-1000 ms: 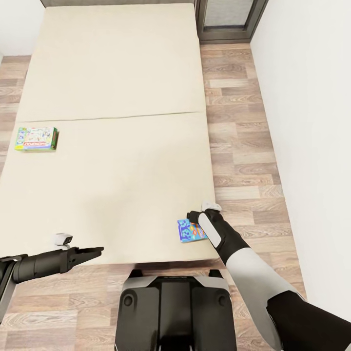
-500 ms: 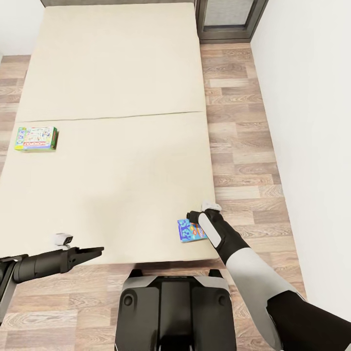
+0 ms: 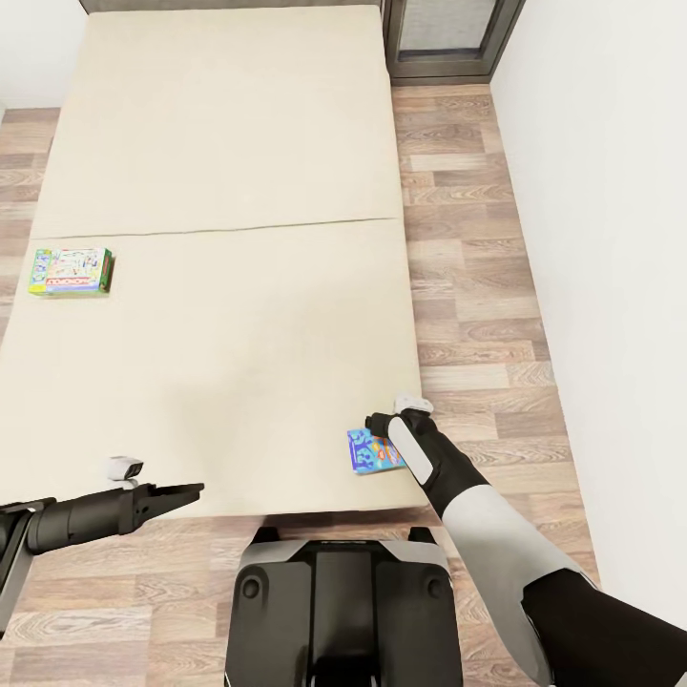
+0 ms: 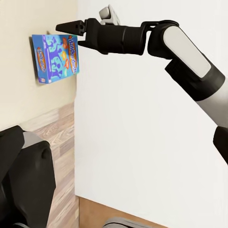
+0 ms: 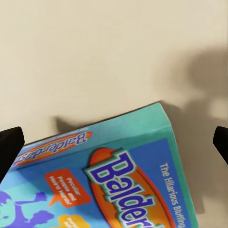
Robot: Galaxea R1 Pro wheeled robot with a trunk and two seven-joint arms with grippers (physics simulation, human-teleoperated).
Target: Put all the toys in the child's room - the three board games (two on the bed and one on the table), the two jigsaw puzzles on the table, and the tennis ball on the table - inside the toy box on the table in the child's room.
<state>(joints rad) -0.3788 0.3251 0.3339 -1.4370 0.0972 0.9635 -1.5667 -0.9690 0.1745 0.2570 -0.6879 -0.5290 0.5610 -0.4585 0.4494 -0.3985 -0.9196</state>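
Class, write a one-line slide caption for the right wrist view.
Right gripper's open fingers poised over the blue Balderdash board game lying on the cream bed.

Bright, even light everywhere.
Soft grey shadows fall on the bed (image 3: 219, 315); the pictures look slightly blurry.

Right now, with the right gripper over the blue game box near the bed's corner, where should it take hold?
Probably across the blue game box's short edges, coming straight down from above. It lies flat on the bed, so only its thin sides offer purchase. The right gripper is poised over it, apparently open in the right wrist view.
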